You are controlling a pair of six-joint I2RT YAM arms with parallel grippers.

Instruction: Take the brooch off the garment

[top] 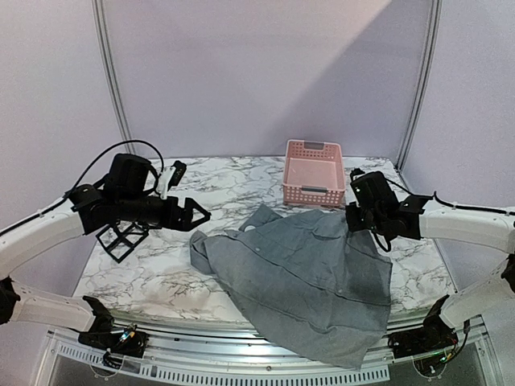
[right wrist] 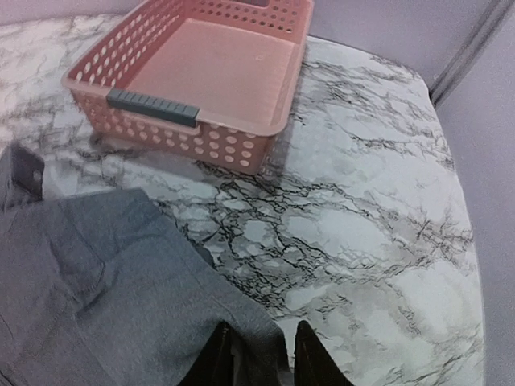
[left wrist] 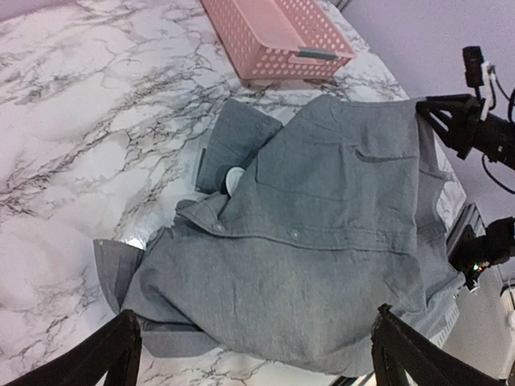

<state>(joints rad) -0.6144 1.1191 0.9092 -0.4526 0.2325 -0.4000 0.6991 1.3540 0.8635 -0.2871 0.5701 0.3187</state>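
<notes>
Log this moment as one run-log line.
left claw: open, clear of garment | right claw: garment edge between fingers, grip unclear | brooch: not made out | pink basket: empty

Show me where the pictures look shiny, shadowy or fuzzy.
Top view: a slanting shadow crosses the back wall. Left wrist view: the table glares white beside the shirt. Right wrist view: the right gripper is dark and fuzzy at the bottom edge.
</notes>
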